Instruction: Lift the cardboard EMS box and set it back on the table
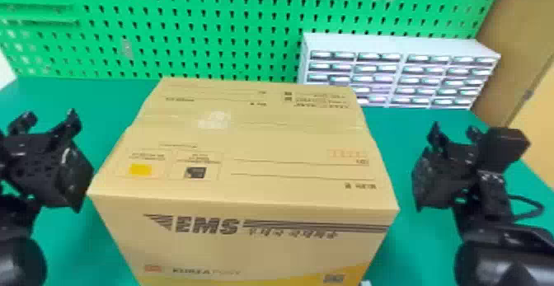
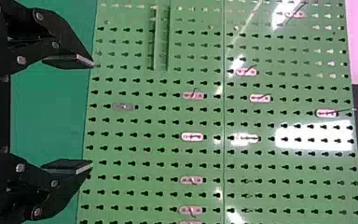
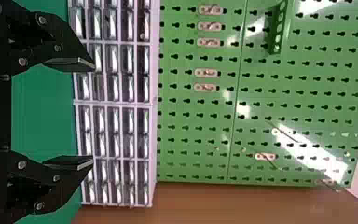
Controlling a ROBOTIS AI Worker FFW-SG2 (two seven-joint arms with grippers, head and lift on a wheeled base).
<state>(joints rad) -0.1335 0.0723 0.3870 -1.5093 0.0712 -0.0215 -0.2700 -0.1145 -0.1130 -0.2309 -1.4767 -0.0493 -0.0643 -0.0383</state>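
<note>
Box (image 1: pixel 264 145) between open left gripper (image 1: pixel 51 114), open right gripper (image 1: pixel 454 128); wider gap right

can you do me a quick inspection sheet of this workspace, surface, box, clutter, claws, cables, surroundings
Surface: green table, with the box standing on it
Job's things: EMS box, closed, top up, held by neither claw
Clutter: small pale item by the box's lower front, too little showing to name
Grippers: left claw open at the box's left; right claw open at its right, with a gap between
Cables: black cable looping out beside the right arm
Surroundings: green pegboard with small hooks behind the table; pale drawer cabinet at the back right
</note>
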